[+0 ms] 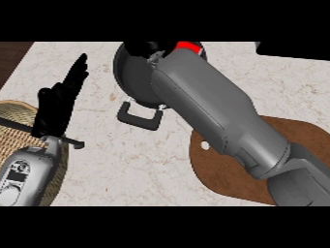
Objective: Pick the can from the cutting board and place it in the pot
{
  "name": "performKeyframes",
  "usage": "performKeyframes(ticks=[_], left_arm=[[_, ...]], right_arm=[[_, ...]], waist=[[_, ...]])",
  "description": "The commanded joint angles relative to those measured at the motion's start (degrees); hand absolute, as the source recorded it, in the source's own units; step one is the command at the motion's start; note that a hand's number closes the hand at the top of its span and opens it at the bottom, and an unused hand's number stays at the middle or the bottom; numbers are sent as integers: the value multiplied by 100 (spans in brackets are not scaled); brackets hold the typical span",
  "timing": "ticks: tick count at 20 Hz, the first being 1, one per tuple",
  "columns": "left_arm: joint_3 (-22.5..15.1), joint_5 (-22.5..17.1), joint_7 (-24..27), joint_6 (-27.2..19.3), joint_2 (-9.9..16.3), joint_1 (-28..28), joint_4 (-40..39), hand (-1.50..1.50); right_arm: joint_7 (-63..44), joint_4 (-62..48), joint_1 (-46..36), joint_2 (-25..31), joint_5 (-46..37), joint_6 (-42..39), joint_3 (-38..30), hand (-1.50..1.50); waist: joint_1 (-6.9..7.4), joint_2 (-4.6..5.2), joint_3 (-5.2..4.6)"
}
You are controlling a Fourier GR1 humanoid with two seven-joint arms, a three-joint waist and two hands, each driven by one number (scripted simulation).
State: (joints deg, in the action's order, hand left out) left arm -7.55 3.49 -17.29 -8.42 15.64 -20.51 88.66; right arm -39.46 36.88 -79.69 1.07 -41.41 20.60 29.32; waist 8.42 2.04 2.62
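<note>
The robot's right forearm (217, 116) reaches over the pot (131, 72), its hand hidden so its hold cannot be told, a red can (187, 46) showing at the far rim, where it could catch and topple outside, while the left hand (62, 99) rests open beside a wicker basket (3, 140).

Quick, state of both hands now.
Left hand: open, fingers straight, holding nothing.
Right hand: over the pot, mostly hidden by its forearm; cannot be told.

Single head cam, steep downward look, close over counter (125, 160), forearms entering from bottom edge
</note>
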Motion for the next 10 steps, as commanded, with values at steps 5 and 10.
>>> performKeyframes(ticks=[5,10], left_arm=[[178,-41,95,123,305,533,-278,0],[107,46,-23,82,313,351,-304,0]], right_arm=[[654,-808,75,-104,618,342,-731,-150],[1291,-986,42,-106,977,479,-1079,-150]], waist=[[209,125,-276],[213,111,-268]])
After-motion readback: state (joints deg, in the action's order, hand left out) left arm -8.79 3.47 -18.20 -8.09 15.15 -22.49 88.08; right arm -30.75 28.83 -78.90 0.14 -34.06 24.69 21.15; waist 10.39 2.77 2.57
